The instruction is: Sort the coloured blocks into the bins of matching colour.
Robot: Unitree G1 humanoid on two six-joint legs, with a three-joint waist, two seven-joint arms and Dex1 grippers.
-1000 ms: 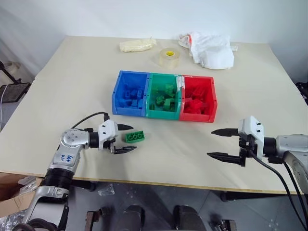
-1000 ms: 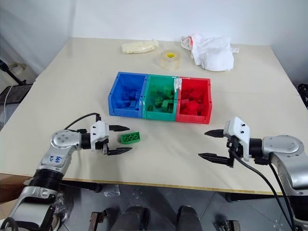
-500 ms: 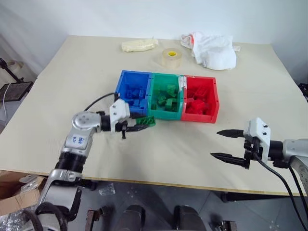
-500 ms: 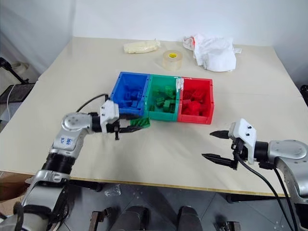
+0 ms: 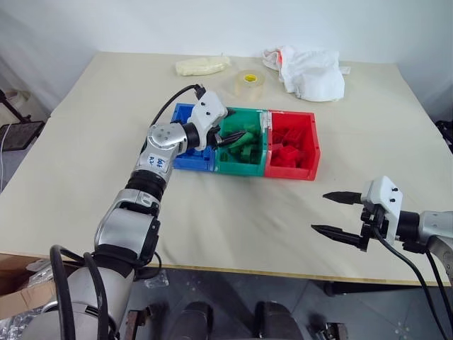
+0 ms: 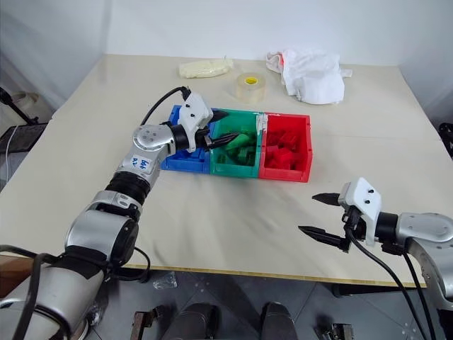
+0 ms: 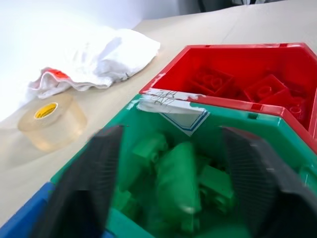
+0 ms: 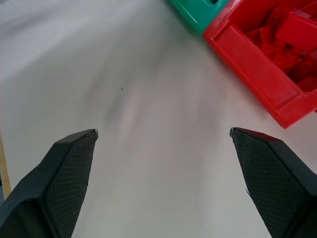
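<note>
Our left gripper (image 5: 232, 134) has carried the green brick (image 7: 176, 181) from the desk's (image 5: 226, 212) near side over the green bin (image 5: 228, 168); fingers now wide, the brick drops inside. Our right gripper (image 5: 338, 212) waits wide open, empty.

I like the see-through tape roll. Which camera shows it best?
The left eye view: the tape roll sits whole and sharp beyond the green bin. The right eye view shows it equally. The left wrist view catches it sideways, near the white cloth.
</note>
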